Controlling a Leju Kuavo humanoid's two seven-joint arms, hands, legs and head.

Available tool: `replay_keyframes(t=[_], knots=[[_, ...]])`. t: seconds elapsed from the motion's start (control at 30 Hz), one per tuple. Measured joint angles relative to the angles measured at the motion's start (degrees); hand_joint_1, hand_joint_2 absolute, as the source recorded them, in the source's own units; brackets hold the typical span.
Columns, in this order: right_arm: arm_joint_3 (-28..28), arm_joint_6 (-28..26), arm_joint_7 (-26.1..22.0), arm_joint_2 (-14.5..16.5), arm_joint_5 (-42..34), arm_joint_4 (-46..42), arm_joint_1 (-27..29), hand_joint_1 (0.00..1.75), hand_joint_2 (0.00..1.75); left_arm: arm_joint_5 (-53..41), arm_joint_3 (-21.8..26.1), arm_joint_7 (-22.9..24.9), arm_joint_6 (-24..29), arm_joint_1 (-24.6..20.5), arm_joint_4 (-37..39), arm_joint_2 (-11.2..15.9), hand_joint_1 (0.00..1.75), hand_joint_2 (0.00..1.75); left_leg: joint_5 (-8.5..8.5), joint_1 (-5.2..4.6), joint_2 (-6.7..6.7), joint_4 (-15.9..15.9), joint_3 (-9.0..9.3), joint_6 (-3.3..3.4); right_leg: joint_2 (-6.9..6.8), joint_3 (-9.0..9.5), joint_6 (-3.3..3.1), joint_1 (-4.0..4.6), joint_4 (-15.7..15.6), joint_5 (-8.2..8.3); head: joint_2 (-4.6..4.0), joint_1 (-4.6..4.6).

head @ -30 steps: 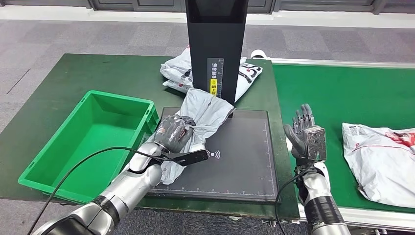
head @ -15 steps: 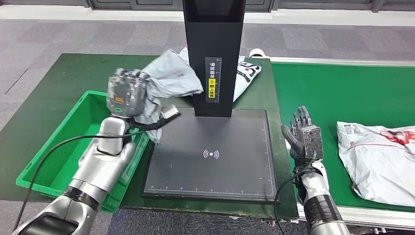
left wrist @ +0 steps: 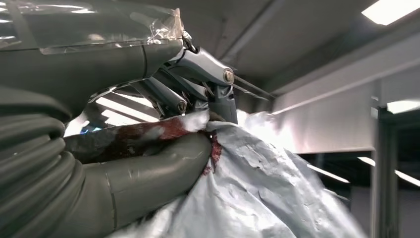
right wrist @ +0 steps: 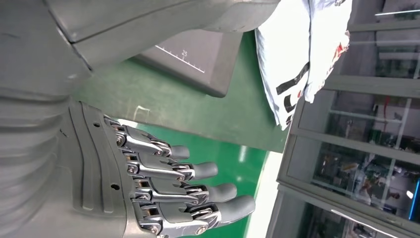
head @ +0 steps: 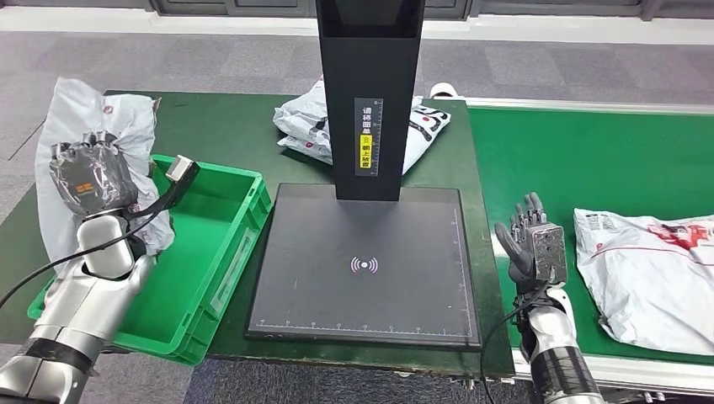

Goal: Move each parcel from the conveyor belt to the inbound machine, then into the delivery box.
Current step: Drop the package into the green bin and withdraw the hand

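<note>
A dark green table stood on a grey carpeted floor laid in large square tiles. The carpet ran out from the table's left side and beyond its far edge. Past the table's far edge, a pale strip crossed the floor from side to side, and dark panels rose just behind it. The right wrist view showed a bare stretch of the tabletop, with a glazed partition of grey frames beyond the table. Above the table, in the left wrist view, bright ceiling lights glared.
</note>
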Motion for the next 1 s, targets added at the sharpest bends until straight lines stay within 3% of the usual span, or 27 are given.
replay_keyframes(t=[0.23,1.0], knots=[[-0.8,0.1,0.5,0.0,0.3,-2.0,1.3,0.0,1.75,0.0,-3.6,0.8,0.0,-1.4,6.7,2.4,1.75,1.75,0.0,-0.02,0.05,0.0,-0.01,0.0,0.07,-0.03,0.01,-0.04,0.0,0.01,0.01,-0.01],[-1.4,0.1,0.6,0.0,0.4,-3.2,1.9,0.0,1.75,0.0,-6.8,1.0,-0.5,-3.6,13.2,3.0,1.75,1.75,-0.01,-0.02,0.06,0.0,-0.01,0.0,0.09,-0.06,0.01,0.0,0.0,0.01,0.01,0.0]])
